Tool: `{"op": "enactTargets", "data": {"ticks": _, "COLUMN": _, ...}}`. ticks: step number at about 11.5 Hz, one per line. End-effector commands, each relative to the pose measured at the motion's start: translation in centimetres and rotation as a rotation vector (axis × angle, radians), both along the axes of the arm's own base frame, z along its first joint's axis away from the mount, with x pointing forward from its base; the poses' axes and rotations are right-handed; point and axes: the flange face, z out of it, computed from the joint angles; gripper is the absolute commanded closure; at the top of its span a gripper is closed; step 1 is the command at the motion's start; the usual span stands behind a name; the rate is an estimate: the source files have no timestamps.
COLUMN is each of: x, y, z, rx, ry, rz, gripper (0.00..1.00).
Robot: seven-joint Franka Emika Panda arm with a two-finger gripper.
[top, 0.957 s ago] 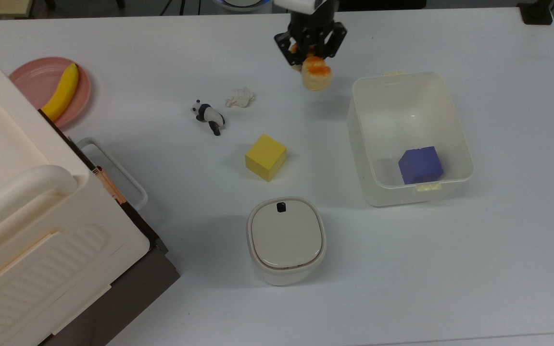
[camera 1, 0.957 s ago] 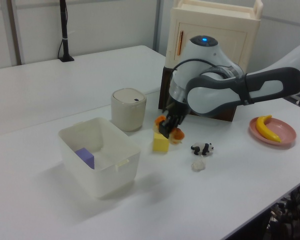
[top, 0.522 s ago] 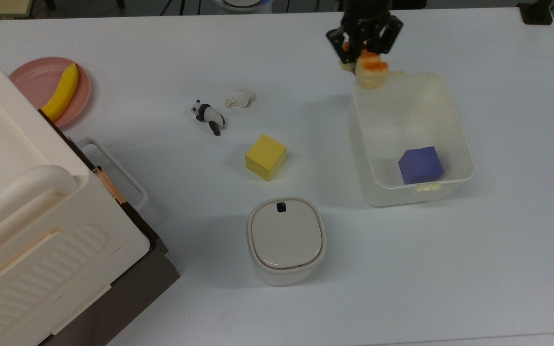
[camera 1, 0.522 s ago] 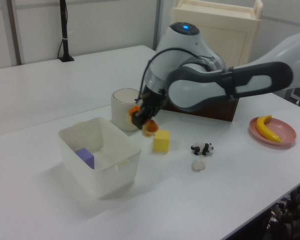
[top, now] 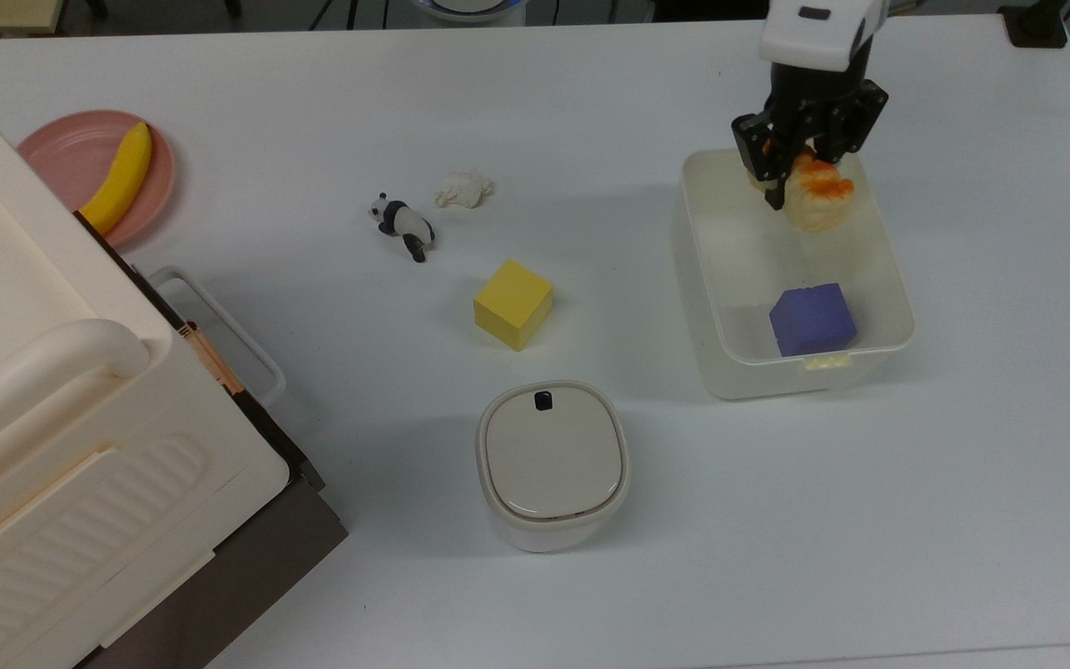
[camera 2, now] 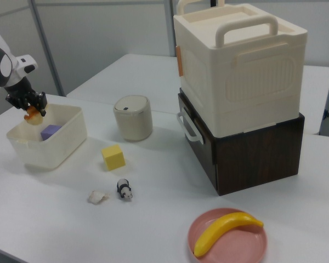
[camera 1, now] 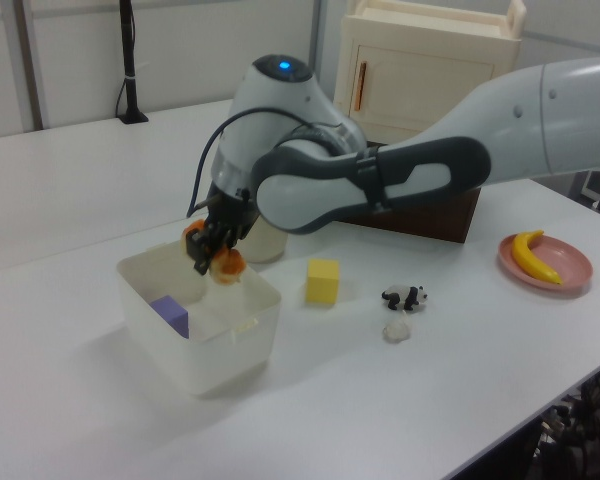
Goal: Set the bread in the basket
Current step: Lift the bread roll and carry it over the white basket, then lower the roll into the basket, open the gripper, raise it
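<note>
Nearest in the top view, squat white round-cornered container with beige lid [top: 554,465] on the white table [top: 869,520]. Farther back, yellow cube [top: 513,303], then toy panda [top: 402,224] and small white wad [top: 463,189]. At the top view's right, large translucent white plastic basket [top: 711,353] holding a purple block [top: 812,319]. Above its far end, black two-finger tool [top: 800,165] clamped on small orange-topped cream bread [top: 818,196], held off the basket floor.
</note>
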Motion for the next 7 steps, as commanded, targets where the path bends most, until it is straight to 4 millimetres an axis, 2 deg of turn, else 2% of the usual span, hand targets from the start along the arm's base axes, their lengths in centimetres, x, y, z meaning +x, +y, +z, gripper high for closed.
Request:
{"op": "enactTargets", "data": {"ticks": 1, "x": -0.1, "y": 0.8, "z": 0.3, "rx": -0.034, "ry": -0.006, "rz": -0.006, "gripper": 0.00}}
{"op": "enactTargets", "data": {"ticks": 3, "x": -0.1, "y": 0.6, "z": 0.5, "rx": -0.036, "ry": -0.008, "rz": -0.009, "gripper": 0.00}}
{"op": "enactTargets", "data": {"ticks": 4, "x": -0.3, "y": -0.1, "z": 1.1, "rx": -0.047, "ry": 0.005, "rz": -0.019, "gripper": 0.00}}
{"op": "enactTargets", "data": {"ticks": 5, "x": -0.9, "y": -1.3, "z": 2.5, "rx": -0.071, "ry": 0.032, "rz": -0.035, "gripper": 0.00}}
{"op": "enactTargets", "data": {"ticks": 7, "x": -2.4, "y": -6.8, "z": 5.3, "rx": -0.180, "ry": 0.194, "rz": -0.128, "gripper": 0.00}}
